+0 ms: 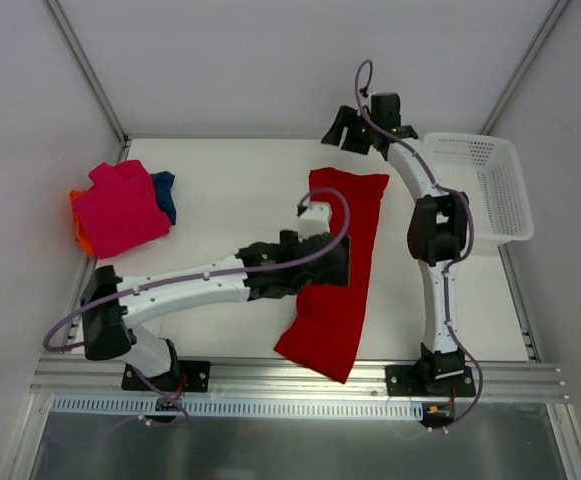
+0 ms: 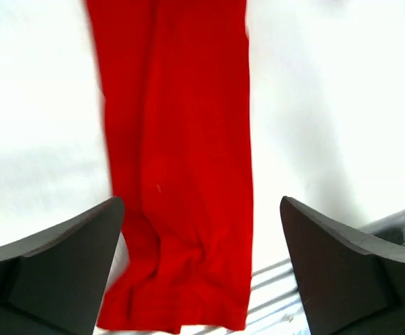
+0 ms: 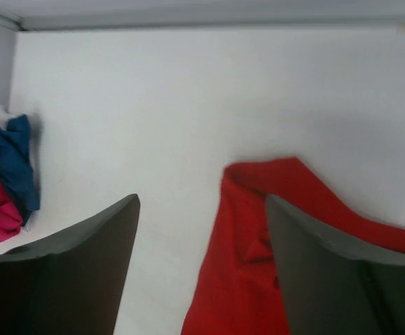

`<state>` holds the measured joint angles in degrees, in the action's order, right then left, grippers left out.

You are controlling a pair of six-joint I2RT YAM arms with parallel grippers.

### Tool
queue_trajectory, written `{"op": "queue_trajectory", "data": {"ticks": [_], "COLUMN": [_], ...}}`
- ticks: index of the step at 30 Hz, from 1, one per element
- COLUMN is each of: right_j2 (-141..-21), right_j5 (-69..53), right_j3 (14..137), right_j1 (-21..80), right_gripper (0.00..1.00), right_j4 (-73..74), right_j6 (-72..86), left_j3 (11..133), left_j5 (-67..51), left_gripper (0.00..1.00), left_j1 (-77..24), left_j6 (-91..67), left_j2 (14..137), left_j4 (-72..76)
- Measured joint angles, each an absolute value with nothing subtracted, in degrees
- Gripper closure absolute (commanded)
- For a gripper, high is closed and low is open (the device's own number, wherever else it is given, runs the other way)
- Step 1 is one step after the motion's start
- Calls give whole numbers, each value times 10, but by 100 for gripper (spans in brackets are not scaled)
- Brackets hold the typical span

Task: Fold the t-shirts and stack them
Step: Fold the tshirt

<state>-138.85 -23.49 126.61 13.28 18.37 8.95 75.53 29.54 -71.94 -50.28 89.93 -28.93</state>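
Here, pale grey walls [image 1: 270, 60] with metal frame posts [image 1: 85, 65] close around a white table [image 1: 230, 190]. A ribbed metal rail [image 1: 270, 378] runs along its near edge.

The red t-shirt [image 1: 345, 250] lies in the middle as one long folded strip. Its near end reaches over the table edge onto the rail.

A white mesh basket [image 1: 500, 190] stands at the far right. At the far left is a pile: the magenta-pink t-shirt [image 1: 120, 210] on top, the orange t-shirt [image 1: 82, 235] under it, and the dark blue t-shirt [image 1: 165, 193] at its right side.

The left gripper [image 2: 202, 202] hangs over the red strip, jaws wide and holding nothing. The right gripper [image 3: 202, 199] is over the strip's far end, also spread and empty.
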Motion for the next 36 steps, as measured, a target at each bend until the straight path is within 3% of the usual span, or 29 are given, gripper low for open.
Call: {"op": "queue_trajectory", "data": {"ticks": [6,10,13,14,15,16,17,24,36], "right_j2": [-1207,-1017,-916,-896,-886,-883,-884,-1030,-1200], "right_j5": [-215,-181,-127,-110,-93,-75,-57,41,84], "right_j3": [1289,1182,1097,1072,1049,1023,1000,905,961], "right_j1": [133,137,146,150,152,155,156,159,186], "right_gripper": [18,19,34,57,72,84,99,100,100], "right_j4": [209,202,212,222,229,230,239,316,343], "right_j6": [59,34,8,0,-9,-12,-15,-16,-2], "left_j3": [773,773,816,838,862,893,922,1084,1237], "left_j5": [283,232,174,154,134,110,87,-47,-158], "left_gripper": [1,1,4,23,48,81,100,100,100], "left_j1": [-563,-473,-441,-434,-427,-419,-413,-376,-295], "left_j6": [-386,-327,-288,-277,-268,-260,-252,-234,-269], "left_j2": [792,784,847,879,915,960,1000,1225,1411], "left_j4": [-253,-213,-204,-196,-185,-186,-180,-185,-200]}}
